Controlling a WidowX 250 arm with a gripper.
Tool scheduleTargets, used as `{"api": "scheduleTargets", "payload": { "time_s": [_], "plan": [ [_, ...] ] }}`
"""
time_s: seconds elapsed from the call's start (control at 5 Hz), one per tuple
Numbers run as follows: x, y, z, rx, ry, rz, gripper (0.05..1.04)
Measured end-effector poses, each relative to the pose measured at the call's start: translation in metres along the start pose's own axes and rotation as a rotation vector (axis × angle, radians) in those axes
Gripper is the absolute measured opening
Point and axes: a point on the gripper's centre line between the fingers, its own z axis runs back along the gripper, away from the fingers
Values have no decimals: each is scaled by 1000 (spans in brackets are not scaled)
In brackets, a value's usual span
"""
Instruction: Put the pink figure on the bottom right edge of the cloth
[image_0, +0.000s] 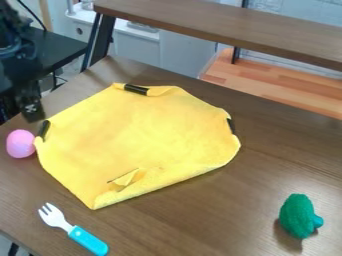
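Camera view, taken at a slant from above: brown table (200, 215) with a yellow cloth (140, 135) spread across its left and middle portions. At upper left, beside the left corner of the cloth: black gripper (31, 109), directed downward, at the lower end of the black robot arm (8, 37). State of the gripper, open or closed: impossible to tell.

Below the gripper in the view, at far left: pink figure (21, 144), smooth and egg-like in form, on the table just beside the cloth's left edge; contact with the cloth not certain.

Cloth: many-sided in outline, tapering to a point at lower left. On its border, three black strips: top strip (136, 89), left strip (44, 129) and right strip (230, 125). Toward the lower edge, a small raised flap (128, 177) beside a dark, narrow line; lower right border folded or curled.

At lower left, near the cloth's pointed corner: fork (79, 236), lying aslant, with white tines toward upper left and a turquoise handle toward lower right. At lower right, well apart from the cloth: green object (297, 216), rounded and rough-surfaced, with a small teal projection on its right side.

Background: brown shelf (227, 25) with black supports, pale wooden surface (274, 91) beneath, white cabinet (137, 44) to the left, and black table (60, 46) beside the arm.
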Motion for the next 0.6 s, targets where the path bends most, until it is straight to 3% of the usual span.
{"api": "scheduleTargets", "payload": {
  "time_s": [0.6],
  "plan": [
    [-28,-4,-13,-79,46,10,1000]
  ]
}}
